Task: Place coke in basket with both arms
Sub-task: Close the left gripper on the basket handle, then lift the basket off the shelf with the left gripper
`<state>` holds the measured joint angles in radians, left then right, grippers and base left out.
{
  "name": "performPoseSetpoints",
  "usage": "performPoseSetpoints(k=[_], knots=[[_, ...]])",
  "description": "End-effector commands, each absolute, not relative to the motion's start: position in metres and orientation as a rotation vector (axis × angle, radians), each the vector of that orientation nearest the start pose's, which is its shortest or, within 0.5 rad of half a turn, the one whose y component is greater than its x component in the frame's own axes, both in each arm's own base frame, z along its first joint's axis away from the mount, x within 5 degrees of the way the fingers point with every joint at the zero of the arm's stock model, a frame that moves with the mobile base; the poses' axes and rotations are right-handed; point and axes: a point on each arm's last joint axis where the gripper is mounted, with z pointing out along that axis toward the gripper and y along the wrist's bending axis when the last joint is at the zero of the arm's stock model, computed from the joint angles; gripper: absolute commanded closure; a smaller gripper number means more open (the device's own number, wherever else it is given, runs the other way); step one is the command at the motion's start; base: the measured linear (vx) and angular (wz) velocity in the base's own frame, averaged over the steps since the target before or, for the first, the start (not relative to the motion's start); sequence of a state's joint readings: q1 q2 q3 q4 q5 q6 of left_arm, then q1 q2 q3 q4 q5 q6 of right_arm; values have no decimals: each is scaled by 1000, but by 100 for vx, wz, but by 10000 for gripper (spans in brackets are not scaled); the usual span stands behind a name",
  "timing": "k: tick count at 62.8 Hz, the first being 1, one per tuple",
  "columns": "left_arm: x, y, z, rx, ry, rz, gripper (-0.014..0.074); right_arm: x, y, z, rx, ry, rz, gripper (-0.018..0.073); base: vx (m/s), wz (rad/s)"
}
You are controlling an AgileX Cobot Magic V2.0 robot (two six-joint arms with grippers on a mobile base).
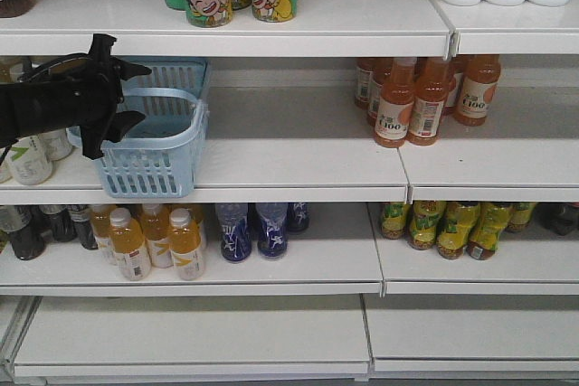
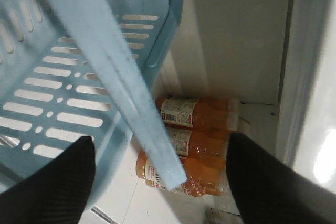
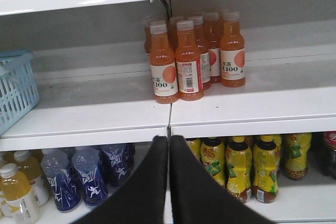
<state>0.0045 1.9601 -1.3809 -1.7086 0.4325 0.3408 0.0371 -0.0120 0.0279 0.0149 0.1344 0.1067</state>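
**Reporter:** Where are your end effectors working?

**Robot:** My left end effector is hovering at the left side of the basket on the middle shelf. Its fingers are spread, with the hoop handle passing between them. My right end effector, fingers pressed together, is hanging well right of the basket, facing the orange bottles.

**Reporter:** And the coke?

**Robot:** What may be it, red-labelled and cut off by the frame edge, is standing a shelf below the basket, far right.
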Motion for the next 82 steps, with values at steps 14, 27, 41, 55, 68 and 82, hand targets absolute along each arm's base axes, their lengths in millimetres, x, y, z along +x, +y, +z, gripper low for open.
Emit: performPoseSetpoints(k=[14,27,41,55,68,82], knots=[[464,-35,272,-1123,1752,-1343,87,56,2,195,54,1559,116,564,0,0],[471,-37,264,-1114,1771,-1361,98,56,2,195,54,1559,116,564,0,0],[471,-36,263,-1061,1790,-1326,239,56,2,195,54,1559,116,564,0,0],[470,-39,263,-1022,1817,-1343,556,56,2,195,54,1559,116,564,0,0],[464,-48,261,-863,1940,-1352,604,56,2,195,54,1559,116,564,0,0],[446,-65,268,-607,2098,-1497,604,56,2,195,54,1559,116,564,0,0]])
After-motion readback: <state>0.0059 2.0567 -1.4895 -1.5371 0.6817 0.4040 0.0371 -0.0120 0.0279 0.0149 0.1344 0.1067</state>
